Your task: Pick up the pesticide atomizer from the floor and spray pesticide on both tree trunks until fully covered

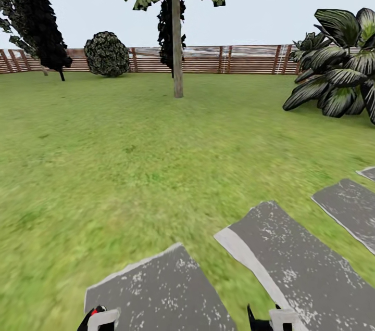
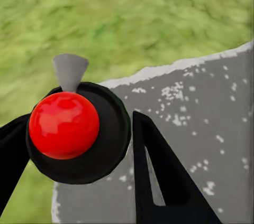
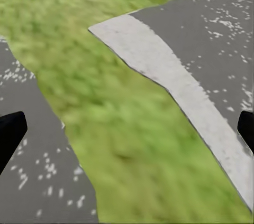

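Glossy red atomizer (image 2: 64,124) cap; slatted wooden fence (image 1: 208,59).

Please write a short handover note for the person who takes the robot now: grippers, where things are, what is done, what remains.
Left gripper: shut on the pesticide atomizer, red top up.
Right gripper: open, empty, above grass and stone slabs.
One tree trunk stands ahead across the lawn, before the fence.
Done: atomizer picked up.
Left: drive to the trunk, spray it fully, then find and spray the second tree.

Nothing for you to read here.
No text, label, brand, number or sign stands legibly on anything in your head or wrist views, near the grippers or farther out.
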### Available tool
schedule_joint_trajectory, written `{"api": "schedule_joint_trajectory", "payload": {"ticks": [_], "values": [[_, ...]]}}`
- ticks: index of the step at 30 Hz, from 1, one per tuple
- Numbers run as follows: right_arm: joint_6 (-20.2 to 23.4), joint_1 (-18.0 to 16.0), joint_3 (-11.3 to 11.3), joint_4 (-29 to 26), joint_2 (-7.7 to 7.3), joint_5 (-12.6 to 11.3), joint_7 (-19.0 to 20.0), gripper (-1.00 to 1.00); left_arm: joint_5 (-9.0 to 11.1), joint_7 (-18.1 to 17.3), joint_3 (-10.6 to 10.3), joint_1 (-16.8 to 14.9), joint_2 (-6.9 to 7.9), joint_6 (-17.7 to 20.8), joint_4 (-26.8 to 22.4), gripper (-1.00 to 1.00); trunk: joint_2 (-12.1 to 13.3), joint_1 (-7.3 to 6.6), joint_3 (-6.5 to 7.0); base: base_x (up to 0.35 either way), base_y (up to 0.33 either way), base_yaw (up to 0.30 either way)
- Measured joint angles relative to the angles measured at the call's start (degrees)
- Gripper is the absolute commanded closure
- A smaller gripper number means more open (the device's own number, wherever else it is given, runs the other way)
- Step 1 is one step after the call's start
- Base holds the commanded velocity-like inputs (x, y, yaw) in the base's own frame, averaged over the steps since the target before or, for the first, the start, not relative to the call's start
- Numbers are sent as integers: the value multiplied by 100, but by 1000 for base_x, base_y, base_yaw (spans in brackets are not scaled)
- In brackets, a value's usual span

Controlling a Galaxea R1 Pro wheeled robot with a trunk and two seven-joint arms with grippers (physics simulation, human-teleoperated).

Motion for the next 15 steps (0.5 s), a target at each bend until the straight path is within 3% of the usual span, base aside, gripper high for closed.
{"api": "schedule_joint_trajectory", "payload": {"ticks": [15], "values": [[0,0,0,-7,0,0,1,-100,0,0,1,0,1,0,0,100,0,0,0,330,-111,0]]}}
